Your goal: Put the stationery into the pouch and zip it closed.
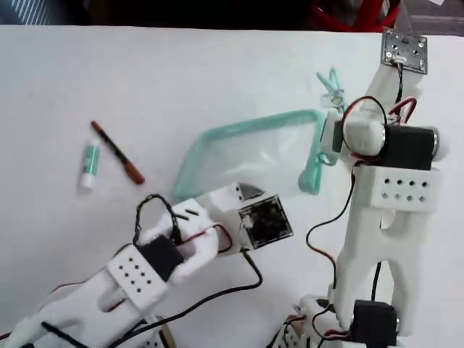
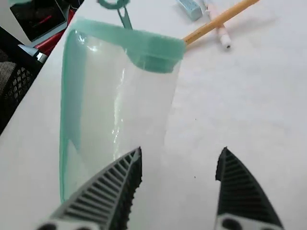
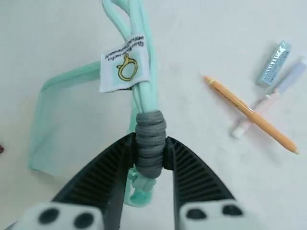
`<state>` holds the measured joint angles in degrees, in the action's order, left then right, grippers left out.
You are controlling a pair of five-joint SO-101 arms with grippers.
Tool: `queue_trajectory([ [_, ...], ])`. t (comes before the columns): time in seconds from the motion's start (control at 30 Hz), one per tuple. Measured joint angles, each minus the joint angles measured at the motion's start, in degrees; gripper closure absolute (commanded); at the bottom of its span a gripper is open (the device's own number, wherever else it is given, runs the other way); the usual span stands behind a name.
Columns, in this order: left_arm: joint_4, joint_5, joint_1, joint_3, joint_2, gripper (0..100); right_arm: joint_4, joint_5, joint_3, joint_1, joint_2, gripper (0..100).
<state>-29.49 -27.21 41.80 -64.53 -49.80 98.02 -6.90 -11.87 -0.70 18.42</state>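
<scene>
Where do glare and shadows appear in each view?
High view: pale sheen on the clear panel of the pouch. Left wrist view: bright streaks of glare run down that panel. Right wrist view: even light, only a faint shadow beside the pencil.

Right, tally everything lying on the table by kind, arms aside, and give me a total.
pouch: 1
pencil: 1
pen: 1
small wrapped packet: 1
marker: 1
glue stick: 1
Total: 6

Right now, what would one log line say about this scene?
left gripper: open, at pouch edge | right gripper: shut on strap | pencil: on table, outside pouch
</scene>
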Motion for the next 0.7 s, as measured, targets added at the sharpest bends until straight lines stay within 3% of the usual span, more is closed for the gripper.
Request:
queue_trajectory([
  [0.17, 4.4, 0.0, -1.5, 0.0, -2.5, 75, 0.0, 0.0, 0.0, -6.3, 0.0, 98.1],
  [0.7, 14.2, -1.8, -8.3, -1.8, 2.5, 75, 0.0, 0.0, -10.7, -13.2, -5.9, 98.0],
])
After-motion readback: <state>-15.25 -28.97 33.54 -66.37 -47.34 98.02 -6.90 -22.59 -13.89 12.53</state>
